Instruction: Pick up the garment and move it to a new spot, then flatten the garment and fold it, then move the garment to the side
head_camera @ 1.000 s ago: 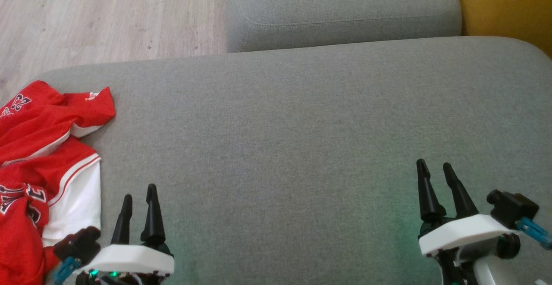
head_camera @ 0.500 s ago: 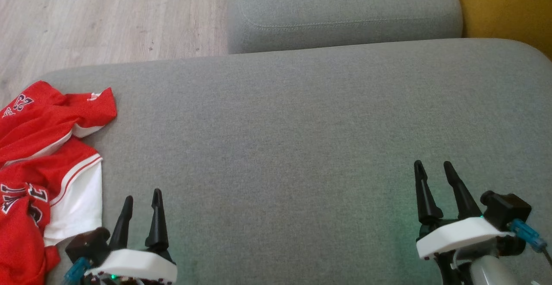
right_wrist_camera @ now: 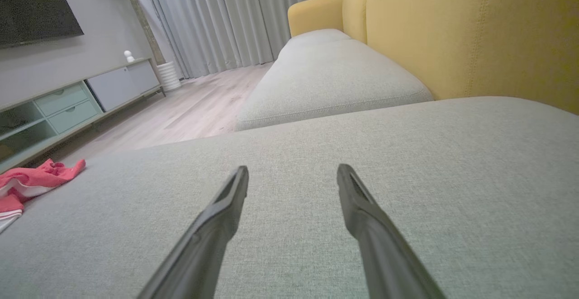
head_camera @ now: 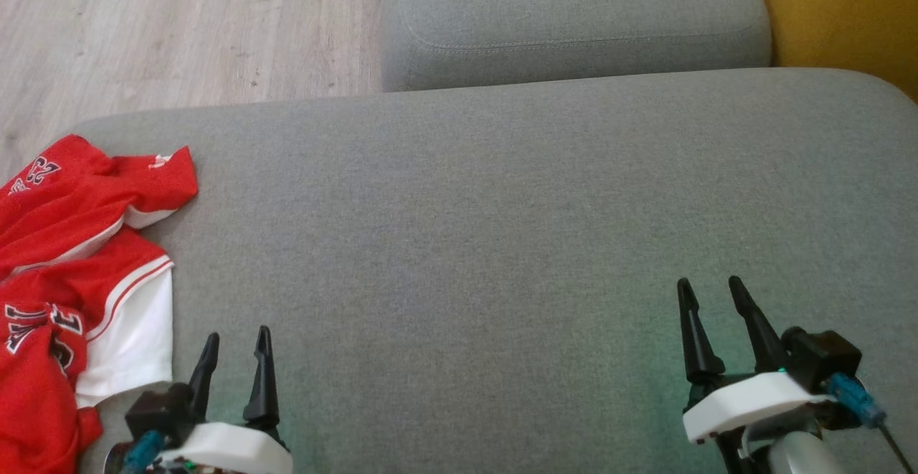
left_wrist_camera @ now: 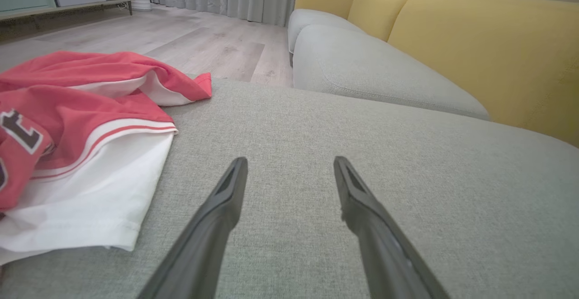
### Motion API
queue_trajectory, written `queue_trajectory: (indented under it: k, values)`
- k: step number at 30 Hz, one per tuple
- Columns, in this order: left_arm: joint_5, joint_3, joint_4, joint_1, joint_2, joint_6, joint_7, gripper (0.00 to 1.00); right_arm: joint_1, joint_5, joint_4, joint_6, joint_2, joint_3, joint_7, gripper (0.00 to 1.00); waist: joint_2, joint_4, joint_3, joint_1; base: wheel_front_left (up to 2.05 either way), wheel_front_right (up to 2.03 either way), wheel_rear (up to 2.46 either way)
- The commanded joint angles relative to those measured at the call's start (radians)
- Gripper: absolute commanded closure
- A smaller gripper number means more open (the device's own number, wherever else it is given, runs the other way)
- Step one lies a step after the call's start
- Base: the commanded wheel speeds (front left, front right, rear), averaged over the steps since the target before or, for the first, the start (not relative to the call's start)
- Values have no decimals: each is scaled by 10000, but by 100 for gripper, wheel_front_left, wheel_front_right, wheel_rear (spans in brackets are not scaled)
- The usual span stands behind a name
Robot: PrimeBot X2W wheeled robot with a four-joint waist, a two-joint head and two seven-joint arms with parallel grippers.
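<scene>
On grey sofa seat (head_camera: 502, 209), wood floor (head_camera: 143, 29) beyond

Grey sofa seat (head_camera: 502, 209), yellow backrest (left_wrist_camera: 475, 41), wooden floor (head_camera: 143, 29), grey curtains (right_wrist_camera: 235, 18).

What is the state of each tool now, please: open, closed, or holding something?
Left tool: open, holding nothing; the garment lies beside it.
Right tool: open, holding nothing.

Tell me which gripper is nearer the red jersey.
Left. The left gripper is close beside the jersey, next to its white hem and not touching it. The right gripper is far off across the grey cushion.
</scene>
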Motion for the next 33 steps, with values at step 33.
queue_trajectory:
  k: [33]
  values:
    - [1294, 840, 724, -771, -90, -130, -718, 0, -548, -864, 807, -7, 36, 169, -717, 0, 0, 223, -65, 0, 0, 0, 0]
